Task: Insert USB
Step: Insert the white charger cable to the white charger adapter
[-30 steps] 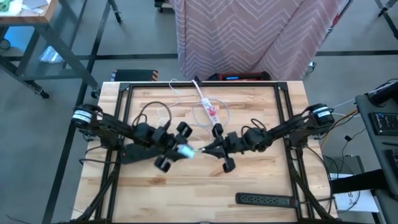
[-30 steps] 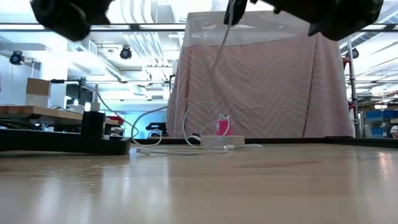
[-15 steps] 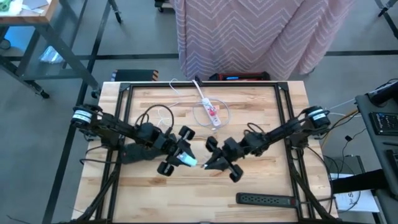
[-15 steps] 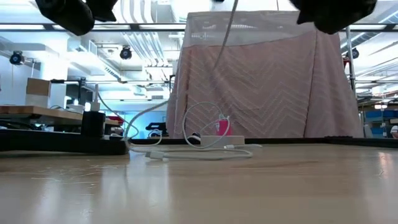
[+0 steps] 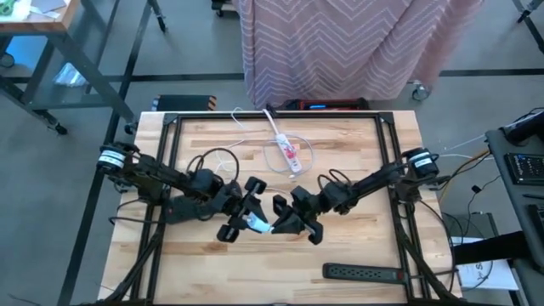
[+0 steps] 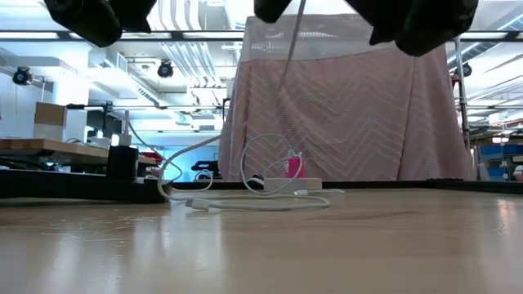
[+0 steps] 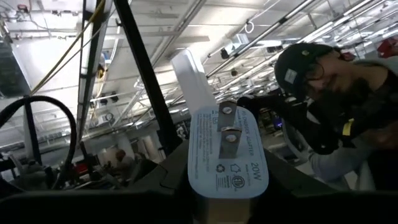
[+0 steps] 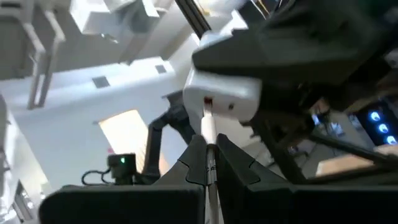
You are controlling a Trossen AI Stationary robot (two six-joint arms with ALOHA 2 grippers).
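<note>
A white wall charger (image 5: 259,223) is up above the table's middle, with my left gripper (image 5: 252,220) shut on it. Its two prongs (image 7: 227,127) face the left wrist camera. My right gripper (image 5: 280,224) stands just to its right, shut on the white USB plug (image 8: 208,127). The plug's tip meets the charger's port face (image 8: 224,93). The white cable (image 6: 294,41) hangs from the plug, and its slack loops (image 6: 245,202) lie on the table. My left gripper pinches the charger's body (image 7: 227,177) between its two fingers, below the pronged face. The contact is mostly hidden at the picture's bottom edge. The charger is lifted clear of the table. My right gripper pinches the USB plug between its two fingertips (image 8: 194,163), just behind the plug's free end (image 8: 208,134). The fingers lie along the plug and come from the table's right, slanting upward. The plug is clear of the table, its tip against the charger's port face.
A white and pink strip (image 5: 285,144) with coiled cable (image 5: 299,157) lies at the far middle of the table. A black power strip (image 5: 365,274) lies near the front right. A pink curtain (image 6: 343,106) hangs behind. A person (image 7: 323,93) shows beyond the table.
My right gripper has gone toward the near edge and the left gripper while rolling about its own line, bringing the plug up to the charger. My left gripper has rolled and dipped slightly toward the near edge with the charger. The loose cable on the table has shifted.
</note>
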